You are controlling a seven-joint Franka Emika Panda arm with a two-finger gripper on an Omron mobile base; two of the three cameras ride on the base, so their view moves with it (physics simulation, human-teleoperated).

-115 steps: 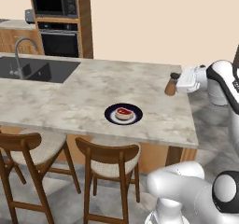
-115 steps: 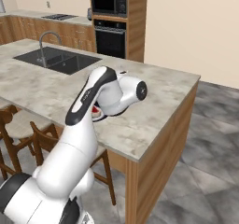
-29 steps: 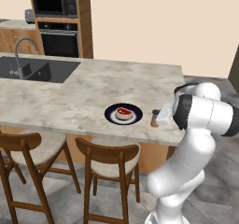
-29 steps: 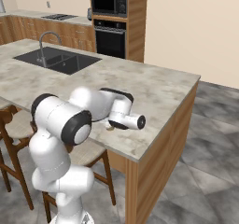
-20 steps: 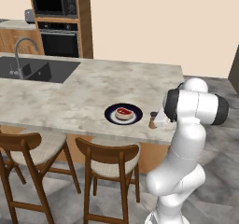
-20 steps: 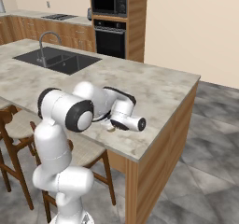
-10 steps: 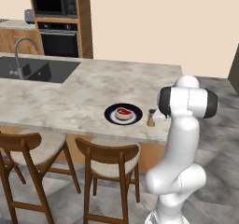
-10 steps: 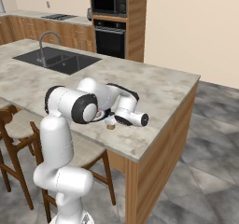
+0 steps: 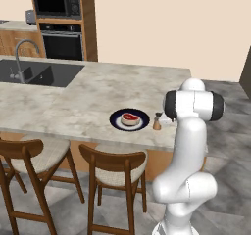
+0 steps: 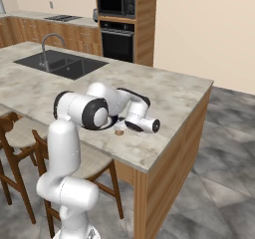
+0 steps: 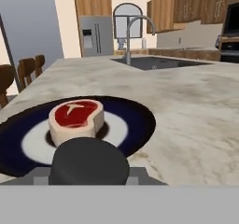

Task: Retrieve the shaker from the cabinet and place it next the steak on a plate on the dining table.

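Kitchen surroundings of warm wood, a wall oven and a sink frame the long marbled bench [image 9: 73,106] where the work is ending. On it the shaker [image 9: 157,122] stands upright on the stone, just beside the right edge of the plate [image 9: 117,123] and apart from its rim, which is where the task wants it: next to the steak [image 9: 130,117] and not on the plate with it. In the hand view its dark cap [image 11: 88,161] sits close under the camera with the steak directly beyond it, so the hand is low and level behind the shaker, lined up on the plate. The gripper [image 10: 119,128] is right at the shaker, but its fingers are hidden by the arm and by the cap, so I cannot tell whether they are clamped on the shaker or parted. Judging by the upright stance on the stone, the placing looks done or nearly so; what remains is a release, if needed, and a careful retreat, since a sideways brush could tip such a slim thing toward the plate. Two wooden stools [image 9: 115,168] stand under the near edge, clear of the arm.
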